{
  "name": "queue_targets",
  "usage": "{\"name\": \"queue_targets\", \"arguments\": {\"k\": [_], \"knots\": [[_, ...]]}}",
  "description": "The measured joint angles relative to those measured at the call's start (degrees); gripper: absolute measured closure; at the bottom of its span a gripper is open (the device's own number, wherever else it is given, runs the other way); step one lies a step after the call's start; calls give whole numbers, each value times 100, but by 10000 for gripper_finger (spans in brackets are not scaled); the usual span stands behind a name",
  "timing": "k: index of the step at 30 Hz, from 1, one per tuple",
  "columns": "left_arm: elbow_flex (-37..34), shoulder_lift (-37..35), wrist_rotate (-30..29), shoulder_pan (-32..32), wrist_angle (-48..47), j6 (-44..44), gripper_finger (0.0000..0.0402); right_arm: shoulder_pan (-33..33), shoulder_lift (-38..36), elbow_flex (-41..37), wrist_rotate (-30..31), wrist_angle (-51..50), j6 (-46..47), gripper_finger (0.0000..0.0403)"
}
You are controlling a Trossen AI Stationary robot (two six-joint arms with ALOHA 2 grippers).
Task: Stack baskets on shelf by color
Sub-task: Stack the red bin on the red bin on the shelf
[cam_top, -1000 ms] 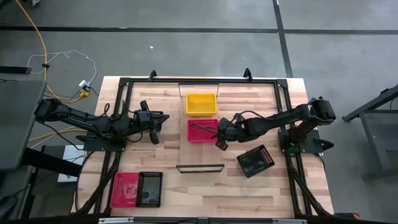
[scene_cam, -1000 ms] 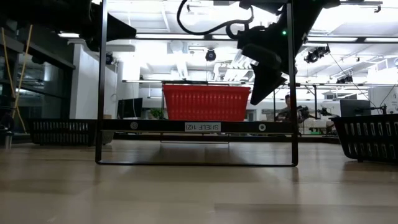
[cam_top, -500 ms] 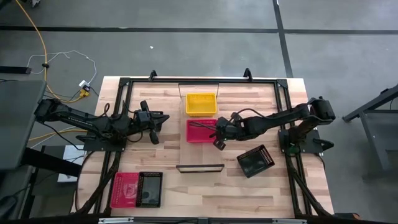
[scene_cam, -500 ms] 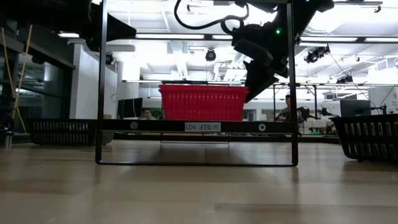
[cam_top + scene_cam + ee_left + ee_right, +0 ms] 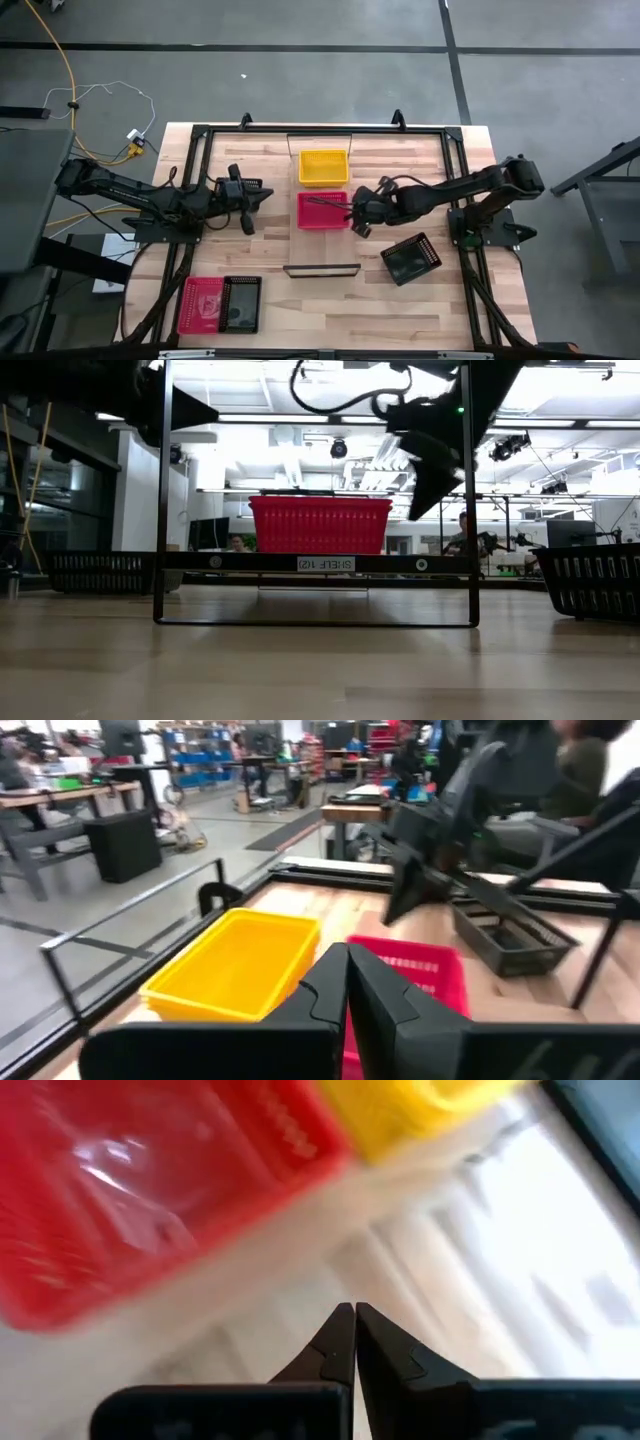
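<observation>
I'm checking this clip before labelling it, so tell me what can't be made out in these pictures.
- Right wrist view: the red basket and yellow basket are blurred and cut off by the edges.
- Low view: the yellow basket sits behind the red basket, out of sight.
- High view: whether the red basket by the table's near edge and the black basket overlap is too small to tell.
- Low view: the right gripper is a dark silhouette.

Centre of the high view is crowded: red basket (image 5: pixel 324 211) sits just below the yellow basket (image 5: pixel 324 167), right gripper (image 5: pixel 357 214) closed at its right edge. Left gripper (image 5: pixel 262 191) closed, left of both. Bare tabletop (image 5: pixel 330 300) at bottom centre. Shelf (image 5: pixel 322 269) and black basket (image 5: pixel 410 260) block lower right; red-and-black pair (image 5: pixel 219 304) blocks lower left.
</observation>
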Motion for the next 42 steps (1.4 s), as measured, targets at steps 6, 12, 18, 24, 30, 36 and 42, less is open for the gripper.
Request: {"name": "queue_targets", "arguments": {"k": [6, 12, 18, 24, 30, 36, 42], "knots": [[595, 1, 668, 0, -1277, -443, 384, -2, -515, 0, 496, -955, 24, 403], [1946, 404, 1909, -61, -4155, -1355, 312, -1, -796, 0, 743, -1155, -1, 403], [2560, 905, 3600, -740, -5718, -2562, 227, -2, -771, 0, 762, -1037, -108, 403], [2573, 1301, 3438, -1803, -7035, -3589, 184, -2, -771, 0, 736, -954, -234, 403], [2570, 1606, 2987, -2738, -7849, -4396, 179, -2, -771, 0, 713, -955, -234, 403], [2518, 1847, 2982, -3425, -7797, -5016, 179, -2, -769, 0, 706, -954, -236, 403], [2114, 2089, 3011, -3717, -7716, -5376, 179, -2, -767, 0, 707, -940, -254, 403]]}}
